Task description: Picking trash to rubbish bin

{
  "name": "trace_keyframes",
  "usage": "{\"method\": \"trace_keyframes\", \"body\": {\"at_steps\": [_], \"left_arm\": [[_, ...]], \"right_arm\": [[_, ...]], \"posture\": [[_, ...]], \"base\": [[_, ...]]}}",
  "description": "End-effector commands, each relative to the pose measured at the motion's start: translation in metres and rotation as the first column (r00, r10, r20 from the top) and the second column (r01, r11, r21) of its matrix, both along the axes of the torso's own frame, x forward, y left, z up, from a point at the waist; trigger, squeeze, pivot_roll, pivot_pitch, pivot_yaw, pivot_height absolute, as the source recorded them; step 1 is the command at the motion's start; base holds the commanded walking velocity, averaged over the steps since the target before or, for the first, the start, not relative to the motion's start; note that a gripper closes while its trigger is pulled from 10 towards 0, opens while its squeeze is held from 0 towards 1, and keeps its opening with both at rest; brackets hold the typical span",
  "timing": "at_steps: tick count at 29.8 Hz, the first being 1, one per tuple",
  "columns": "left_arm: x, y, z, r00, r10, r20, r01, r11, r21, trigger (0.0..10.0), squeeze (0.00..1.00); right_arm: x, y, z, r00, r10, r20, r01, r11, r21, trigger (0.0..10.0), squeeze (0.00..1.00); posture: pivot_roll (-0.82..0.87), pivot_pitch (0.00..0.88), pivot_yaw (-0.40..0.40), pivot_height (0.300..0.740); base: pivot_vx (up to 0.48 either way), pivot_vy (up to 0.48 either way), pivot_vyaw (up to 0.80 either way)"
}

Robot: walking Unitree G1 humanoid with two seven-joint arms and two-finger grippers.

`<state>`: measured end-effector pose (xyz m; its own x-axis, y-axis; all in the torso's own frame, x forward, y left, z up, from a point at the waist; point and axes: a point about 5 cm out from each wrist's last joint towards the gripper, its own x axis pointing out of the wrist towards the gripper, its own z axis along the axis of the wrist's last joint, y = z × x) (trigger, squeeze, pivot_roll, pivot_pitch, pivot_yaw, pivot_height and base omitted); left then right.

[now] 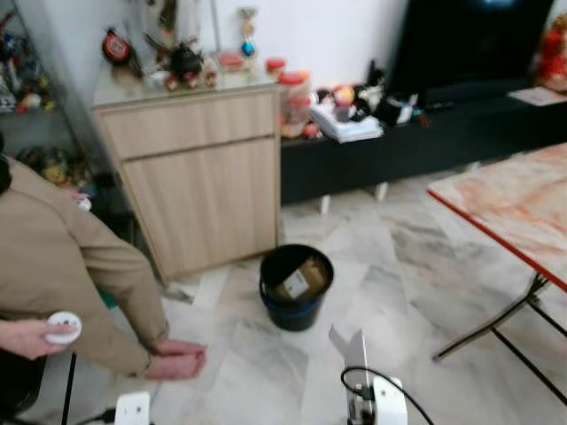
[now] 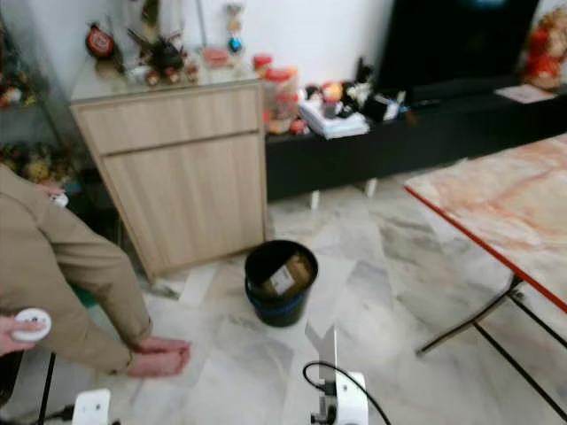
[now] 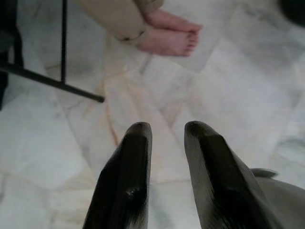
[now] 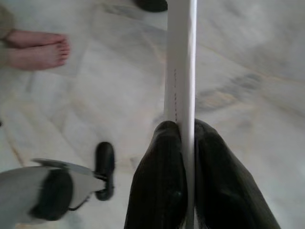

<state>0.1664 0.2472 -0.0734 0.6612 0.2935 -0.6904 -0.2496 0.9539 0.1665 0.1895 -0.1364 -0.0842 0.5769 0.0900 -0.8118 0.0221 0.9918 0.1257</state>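
- Right gripper (image 4: pixel 187 131): clamped on flat white card (image 4: pixel 180 71), held edge-on above marble floor (image 4: pixel 248 57), short of black bin (image 1: pixel 296 286).
- Left gripper (image 3: pixel 167 131): narrow gap between fingers, nothing held, high over floor, left of bin.
- Inside bin: brown labelled box (image 1: pixel 299 280).
- Left of bin: person's bare feet (image 1: pixel 177 359).

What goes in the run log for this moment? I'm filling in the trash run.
right gripper: shut on flat white card | left gripper: open, empty | black bin: ahead on floor, holds box | person's feet: nearby

No legible txt or labels anywhere.
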Motion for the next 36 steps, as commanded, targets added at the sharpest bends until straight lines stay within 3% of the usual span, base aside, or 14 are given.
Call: {"method": "trace_keyframes", "body": {"at_steps": [1, 28, 36], "left_arm": [[0.0049, -0.0068, 0.0001, 1.0, -0.006, 0.009, 0.006, 1.0, -0.018, 10.0, 0.0], [0.0053, -0.0068, 0.0003, 1.0, -0.006, 0.011, 0.007, 1.0, -0.023, 10.0, 0.0], [0.0056, -0.006, 0.0007, 1.0, -0.011, 0.011, 0.011, 1.0, -0.021, 10.0, 0.0]], "right_arm": [[-0.0022, -0.0094, -0.0012, 1.0, -0.02, -0.009, 0.02, 1.0, -0.02, 10.0, 0.0], [0.0005, -0.0077, 0.0005, 0.999, 0.034, 0.014, -0.033, 0.999, -0.039, 10.0, 0.0], [0.0019, -0.0086, 0.0012, 1.0, 0.007, 0.018, -0.006, 0.999, -0.041, 10.0, 0.0]], "posture": [[0.05, 0.025, -0.021, 0.74], [0.06, 0.025, -0.023, 0.74], [0.06, 0.004, -0.021, 0.74]], "base": [[0.416, 0.0, 0.0], [0.364, 0.0, 0.0], [0.284, 0.0, 0.3]]}}
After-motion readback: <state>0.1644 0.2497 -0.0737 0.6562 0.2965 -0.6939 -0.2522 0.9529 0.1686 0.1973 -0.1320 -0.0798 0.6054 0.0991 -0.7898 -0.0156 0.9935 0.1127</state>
